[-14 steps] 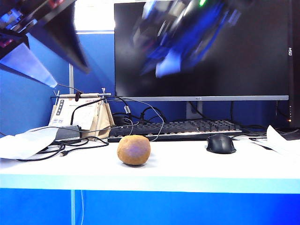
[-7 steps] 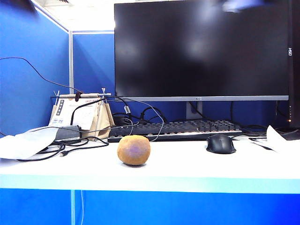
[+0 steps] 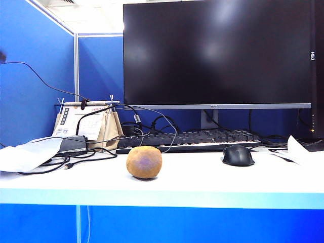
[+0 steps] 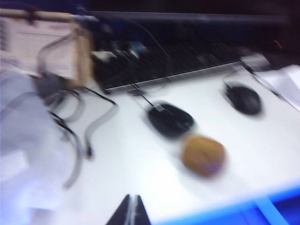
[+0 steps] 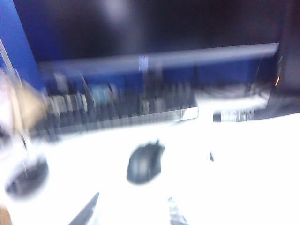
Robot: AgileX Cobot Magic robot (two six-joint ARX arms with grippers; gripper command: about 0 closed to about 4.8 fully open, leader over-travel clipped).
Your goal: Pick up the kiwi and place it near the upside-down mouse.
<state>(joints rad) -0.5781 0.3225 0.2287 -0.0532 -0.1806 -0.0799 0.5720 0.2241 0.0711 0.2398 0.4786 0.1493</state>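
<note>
— Both grippers are out of the exterior view; only the wrist cameras catch them. Left gripper (image 4: pixel 131 209) shows as two dark fingertips pressed together, holding nothing, up off the white desk (image 3: pixel 202 177).

— And what lies near it?

— From that wrist view, the kiwi (image 4: pixel 203 155) rests on the desk some way ahead of the closed tips, just beside the upside-down mouse (image 4: pixel 170 119), a dark rounded shape with its cable running toward the keyboard (image 4: pixel 164 65). A second black mouse (image 4: pixel 243 99) sits farther off. The exterior view shows the kiwi and that black mouse well apart, but the kiwi hides the upside-down one there.

— The right gripper?

— Right gripper (image 5: pixel 132 212) has its fingertips standing apart, empty, above the desk. Its view is blurred: the black mouse lies ahead between the tips, the upside-down mouse at one edge, and only a sliver of the kiwi in a corner.
</note>
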